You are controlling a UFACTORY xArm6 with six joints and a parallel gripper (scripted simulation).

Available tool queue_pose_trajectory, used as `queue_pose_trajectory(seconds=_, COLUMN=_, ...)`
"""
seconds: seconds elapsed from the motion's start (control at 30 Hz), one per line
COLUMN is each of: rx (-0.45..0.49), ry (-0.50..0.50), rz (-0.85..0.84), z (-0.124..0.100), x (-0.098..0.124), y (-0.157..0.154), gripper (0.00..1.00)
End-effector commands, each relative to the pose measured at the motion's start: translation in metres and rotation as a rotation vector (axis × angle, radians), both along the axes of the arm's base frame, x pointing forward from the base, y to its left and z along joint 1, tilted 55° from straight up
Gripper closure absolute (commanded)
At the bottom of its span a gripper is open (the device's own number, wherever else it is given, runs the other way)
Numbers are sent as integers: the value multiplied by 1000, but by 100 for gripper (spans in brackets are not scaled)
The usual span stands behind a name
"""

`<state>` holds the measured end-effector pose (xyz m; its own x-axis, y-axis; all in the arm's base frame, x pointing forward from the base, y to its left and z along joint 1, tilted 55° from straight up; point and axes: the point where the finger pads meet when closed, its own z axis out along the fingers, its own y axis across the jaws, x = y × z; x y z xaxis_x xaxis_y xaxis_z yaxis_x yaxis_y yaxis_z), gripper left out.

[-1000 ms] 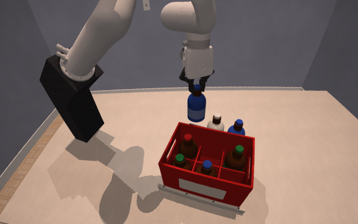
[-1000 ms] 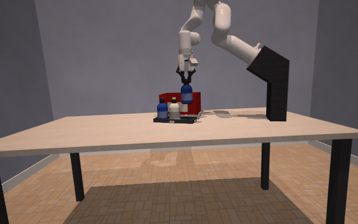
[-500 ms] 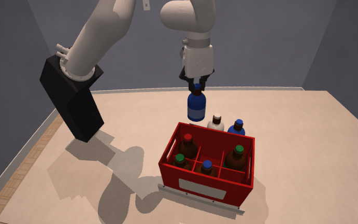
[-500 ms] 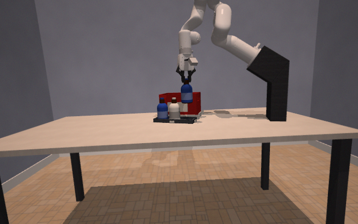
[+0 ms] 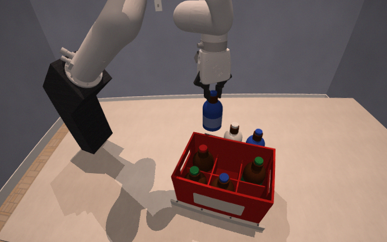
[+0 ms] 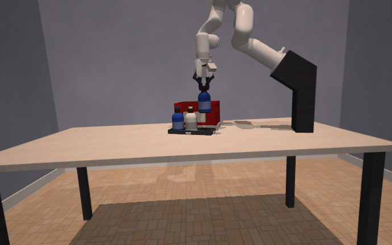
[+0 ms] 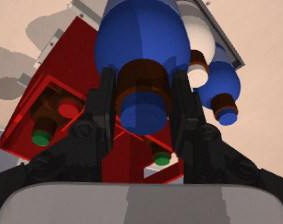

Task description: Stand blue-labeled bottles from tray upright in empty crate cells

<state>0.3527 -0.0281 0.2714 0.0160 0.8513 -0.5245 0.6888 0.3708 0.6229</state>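
While its fingers clamp the neck of a blue bottle, the gripper points down and bears that bottle upright in the air. The bottle hangs above the tray, clear of it, with its blue cap between the fingertips and its pale blue label low on the body. On the tray stand two more bottles, both upright: a white one and, beside it, a second blue one. The held bottle is nearer the white one than the second blue one.

Just beside the tray, the red crate sits level on the table. Its dividers make two rows of three cells. In the row nearer the tray, a red-capped bottle fills one end cell and a green-capped bottle the other, with the middle cell empty. In the far row, another green-capped bottle takes the end cell by the red cap, and a blue-capped one the middle cell; the remaining end cell is empty. Neither blue bottle is in the crate. A metal strip runs along the crate's foot, opposite the tray side.
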Motion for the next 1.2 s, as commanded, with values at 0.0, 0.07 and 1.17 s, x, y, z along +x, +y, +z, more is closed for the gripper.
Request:
queue_pose_trajectory(seconds=0.0, rx=0, ry=-3, rz=1, z=2, x=0, y=1, gripper=100)
queue_pose_trajectory(seconds=0.07, rx=0, ry=-3, rz=1, z=2, x=-1, y=1, gripper=100)
queue_pose_trajectory(seconds=1.17, rx=0, ry=-3, rz=1, z=19, x=-22, y=12, gripper=100)
